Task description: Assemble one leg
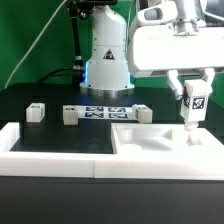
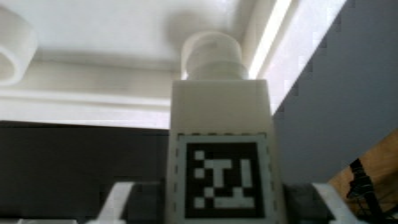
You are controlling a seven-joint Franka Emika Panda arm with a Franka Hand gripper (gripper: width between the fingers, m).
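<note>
Exterior view, black table (image 1: 60, 140), green backdrop (image 1: 20, 35), leg (image 1: 194, 101) gripped

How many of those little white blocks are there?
4: one block held by the gripper at the white tray; three blocks stand on the table. More may be hidden.

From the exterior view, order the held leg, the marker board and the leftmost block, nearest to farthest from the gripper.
1. Held leg: in the gripper.
2. Marker board: mid table.
3. Leftmost block: far on the exterior view's left.
</note>
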